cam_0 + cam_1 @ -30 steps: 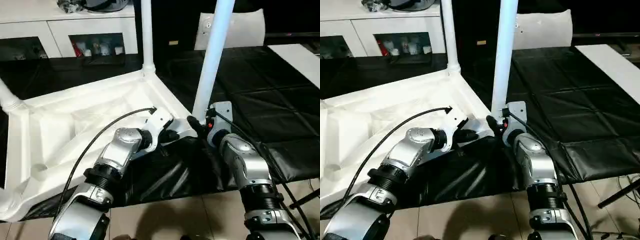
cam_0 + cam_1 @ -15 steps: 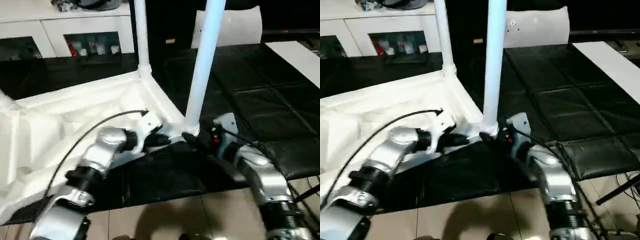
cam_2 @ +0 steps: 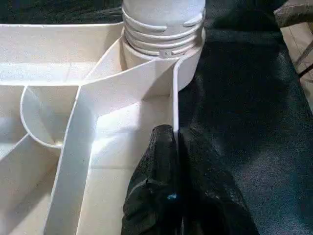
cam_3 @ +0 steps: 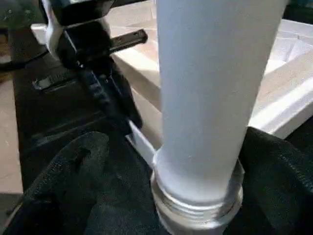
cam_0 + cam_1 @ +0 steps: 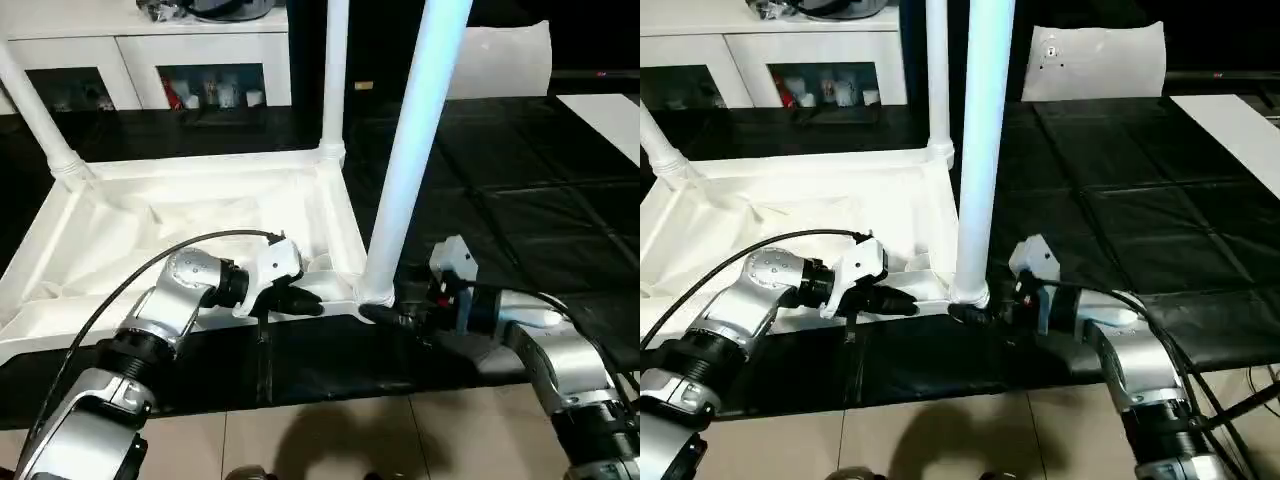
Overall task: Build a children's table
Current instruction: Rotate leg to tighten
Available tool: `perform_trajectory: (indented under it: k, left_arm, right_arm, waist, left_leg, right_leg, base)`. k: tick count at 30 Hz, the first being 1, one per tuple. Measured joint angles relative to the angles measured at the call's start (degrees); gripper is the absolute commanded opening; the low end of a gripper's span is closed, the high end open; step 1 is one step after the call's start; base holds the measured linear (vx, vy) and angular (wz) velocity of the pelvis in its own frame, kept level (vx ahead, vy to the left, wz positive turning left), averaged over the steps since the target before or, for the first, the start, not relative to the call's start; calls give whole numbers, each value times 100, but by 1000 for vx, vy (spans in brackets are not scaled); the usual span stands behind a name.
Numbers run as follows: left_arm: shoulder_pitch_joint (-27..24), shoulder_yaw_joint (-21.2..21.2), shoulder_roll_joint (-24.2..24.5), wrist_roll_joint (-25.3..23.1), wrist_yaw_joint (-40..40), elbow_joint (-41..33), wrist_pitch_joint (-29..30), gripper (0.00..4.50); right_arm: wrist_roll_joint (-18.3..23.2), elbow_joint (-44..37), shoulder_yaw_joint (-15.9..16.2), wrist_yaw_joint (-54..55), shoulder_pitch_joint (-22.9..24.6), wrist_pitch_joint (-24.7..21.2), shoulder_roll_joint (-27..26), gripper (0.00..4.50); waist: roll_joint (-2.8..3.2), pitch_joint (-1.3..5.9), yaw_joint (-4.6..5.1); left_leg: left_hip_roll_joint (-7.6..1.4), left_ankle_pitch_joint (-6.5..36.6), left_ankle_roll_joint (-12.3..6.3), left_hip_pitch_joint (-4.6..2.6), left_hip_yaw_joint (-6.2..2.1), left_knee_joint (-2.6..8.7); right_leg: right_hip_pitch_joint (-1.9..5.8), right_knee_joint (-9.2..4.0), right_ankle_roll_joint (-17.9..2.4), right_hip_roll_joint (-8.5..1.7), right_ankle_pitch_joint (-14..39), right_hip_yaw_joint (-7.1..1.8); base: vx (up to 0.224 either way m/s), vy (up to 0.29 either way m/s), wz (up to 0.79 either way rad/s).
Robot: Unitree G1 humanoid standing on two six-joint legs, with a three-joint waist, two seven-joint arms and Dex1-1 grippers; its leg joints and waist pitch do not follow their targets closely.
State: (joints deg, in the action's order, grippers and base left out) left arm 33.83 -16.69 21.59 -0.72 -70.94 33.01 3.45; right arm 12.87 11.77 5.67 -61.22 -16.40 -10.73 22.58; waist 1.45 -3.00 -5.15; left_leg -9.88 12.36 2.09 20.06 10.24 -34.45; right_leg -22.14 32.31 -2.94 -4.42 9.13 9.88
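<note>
Layout, clock directions read in the head views. The children's table (image 5: pixel 190 225) lies upside down on the black mat (image 5: pixel 520 170), occupying the left half of the scene. Legs stand upright in its corner sockets: the near leg (image 5: pixel 410 160) at 6 o'clock of centre, the rear leg (image 5: pixel 334 75) at 12 o'clock, the far-left leg (image 5: pixel 35 110) at 10 o'clock. The left gripper (image 5: pixel 290 300) sits on the near rim at 7 o'clock, just left of the near leg. The right gripper (image 5: pixel 385 315) lies at that leg's base, at its 4 o'clock. A cabinet (image 5: pixel 150 55) stands behind, at 11 o'clock.
</note>
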Motion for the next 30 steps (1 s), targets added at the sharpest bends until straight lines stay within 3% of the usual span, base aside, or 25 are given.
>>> perform_trajectory:
  k: [4,5,26,30]
  left_arm:
    - [7,17,-14,5,67,60,-17,60]
    - [8,21,-30,5,85,65,-28,89]
    - [185,-37,-75,2,-14,494,-212,89]
    - [220,-55,-77,1,-42,556,-234,51]
  right_arm:
    - [-11,0,45,0,0,50,19,450]
    - [-12,0,48,0,0,64,20,450]
    - [-33,6,154,34,52,316,62,450]
    - [-89,11,172,70,52,367,62,450]
  waist:
    - [-2,1,3]
    - [-2,1,3]
    - [-3,2,4]
    - [-3,2,4]
  left_leg:
    - [0,0,0,0,0,0]
    - [0,0,-1,0,0,0]
    - [0,0,-5,1,0,1]
    - [0,0,-3,-1,0,1]
  right_leg:
    - [0,0,1,0,0,0]
    - [0,0,1,0,1,0]
    - [-1,0,3,0,2,0]
    - [0,0,3,0,2,0]
  base:
    - [0,0,0]
    - [0,0,0]
    - [0,0,0]
    - [0,0,0]
